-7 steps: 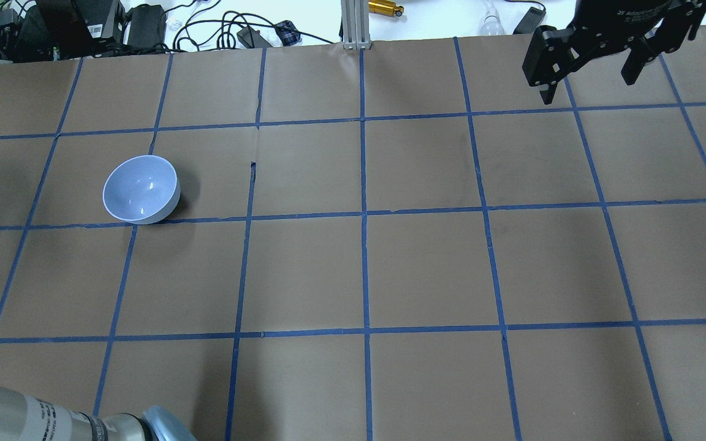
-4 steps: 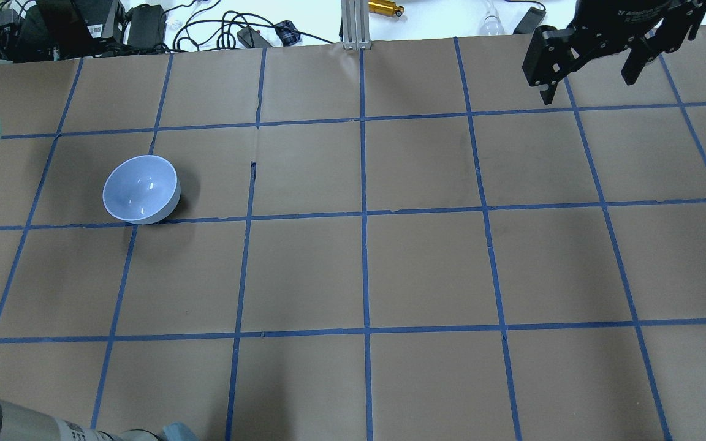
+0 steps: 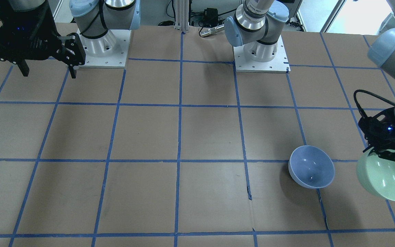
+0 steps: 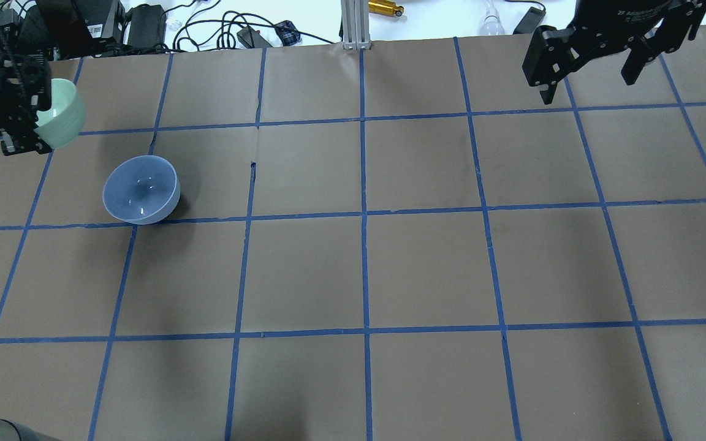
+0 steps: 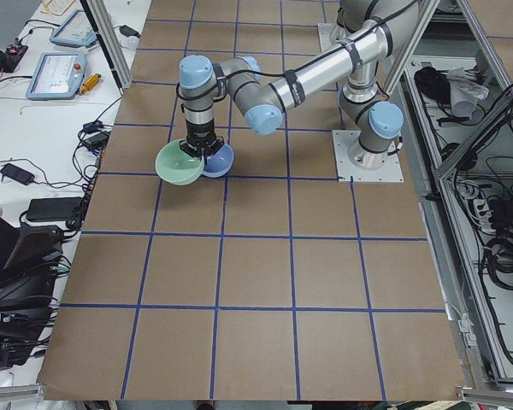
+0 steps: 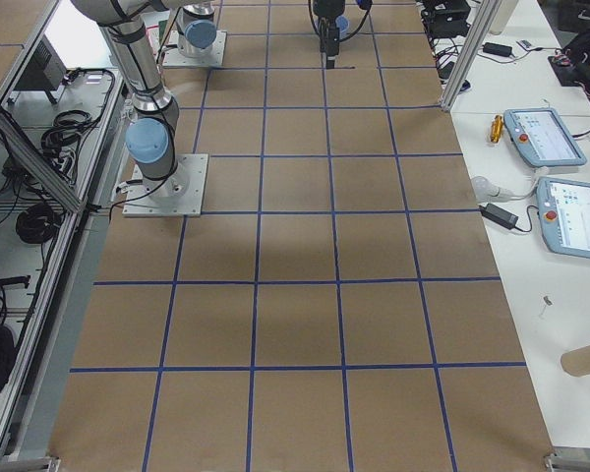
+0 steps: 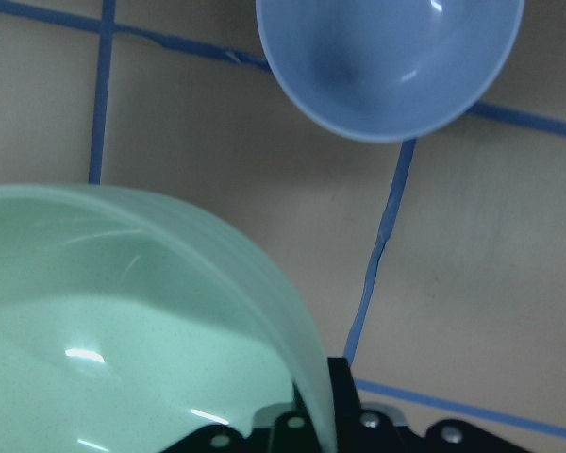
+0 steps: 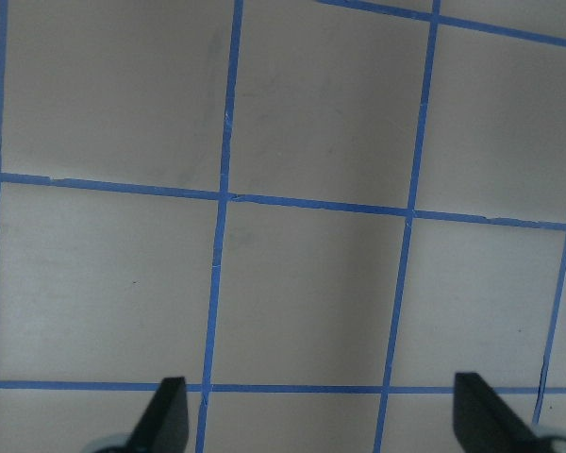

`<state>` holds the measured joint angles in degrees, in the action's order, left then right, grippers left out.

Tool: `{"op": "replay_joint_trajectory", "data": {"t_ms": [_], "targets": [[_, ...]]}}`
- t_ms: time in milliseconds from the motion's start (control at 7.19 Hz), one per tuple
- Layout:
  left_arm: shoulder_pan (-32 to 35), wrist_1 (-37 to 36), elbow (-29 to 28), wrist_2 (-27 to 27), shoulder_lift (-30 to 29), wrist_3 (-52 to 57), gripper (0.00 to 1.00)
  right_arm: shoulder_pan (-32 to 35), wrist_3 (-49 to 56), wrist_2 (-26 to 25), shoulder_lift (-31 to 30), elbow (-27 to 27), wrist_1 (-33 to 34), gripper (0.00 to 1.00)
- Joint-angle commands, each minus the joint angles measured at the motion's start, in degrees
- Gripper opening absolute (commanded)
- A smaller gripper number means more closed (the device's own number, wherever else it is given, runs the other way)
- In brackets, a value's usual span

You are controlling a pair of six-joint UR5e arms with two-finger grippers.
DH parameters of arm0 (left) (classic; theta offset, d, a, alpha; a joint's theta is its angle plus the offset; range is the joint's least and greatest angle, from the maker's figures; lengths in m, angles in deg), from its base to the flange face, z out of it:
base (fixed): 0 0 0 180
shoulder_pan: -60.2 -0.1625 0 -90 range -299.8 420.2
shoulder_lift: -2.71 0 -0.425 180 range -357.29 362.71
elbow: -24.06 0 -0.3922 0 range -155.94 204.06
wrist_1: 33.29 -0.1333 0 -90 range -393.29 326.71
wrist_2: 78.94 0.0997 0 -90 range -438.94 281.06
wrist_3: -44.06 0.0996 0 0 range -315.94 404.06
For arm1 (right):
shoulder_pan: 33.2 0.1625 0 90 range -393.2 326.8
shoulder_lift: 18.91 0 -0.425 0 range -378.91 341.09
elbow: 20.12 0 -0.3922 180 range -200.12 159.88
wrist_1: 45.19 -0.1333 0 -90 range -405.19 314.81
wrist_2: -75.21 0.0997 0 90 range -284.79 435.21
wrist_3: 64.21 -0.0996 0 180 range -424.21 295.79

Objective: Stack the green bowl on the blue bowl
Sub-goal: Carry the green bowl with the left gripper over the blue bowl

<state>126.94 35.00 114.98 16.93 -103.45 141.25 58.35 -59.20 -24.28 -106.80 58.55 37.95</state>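
The green bowl (image 3: pixel 386 176) is round, deep and glossy, a pale mint with a thin light rim. The blue bowl (image 3: pixel 311 167) has the same shape and shine, in pale periwinkle with a thin white rim. It sits upright on the surface (image 4: pixel 426 269), which is matte brown paper crossed by blue tape lines into squares.

The left gripper (image 3: pixel 387 155) is clamped on the green bowl's rim and holds it tilted in the air, near the blue bowl but apart from it. The right gripper (image 4: pixel 586 82) hangs well away over the far corner, its 2 black fingers spread wide and holding nothing.
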Motion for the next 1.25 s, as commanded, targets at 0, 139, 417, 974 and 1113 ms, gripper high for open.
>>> {"op": "replay_joint_trajectory", "data": {"t_ms": [0, 139, 417, 974, 1113], "targets": [[6.09, -0.25, 3.45, 0.20, -0.01, -10.40, 0.00, 0.03, 0.00, 0.00, 0.00, 0.00, 0.00, 1.00], [7.60, -1.04, 5.48, 0.29, 0.43, -12.53, 0.00, 0.03, 0.00, 0.00, 0.00, 0.00, 0.00, 1.00], [8.14, -1.13, 7.94, 3.51, 0.69, -12.55, 0.00, 0.03, 0.00, 0.00, 0.00, 0.00, 0.00, 1.00], [8.05, -2.62, 12.61, 4.59, 1.05, -13.34, 0.00, 0.03, 0.00, 0.00, 0.00, 0.00, 0.00, 1.00], [8.05, -3.93, 13.57, 4.59, 0.96, -13.60, 0.00, -0.06, 0.00, 0.00, 0.00, 0.00, 0.00, 1.00]]}}
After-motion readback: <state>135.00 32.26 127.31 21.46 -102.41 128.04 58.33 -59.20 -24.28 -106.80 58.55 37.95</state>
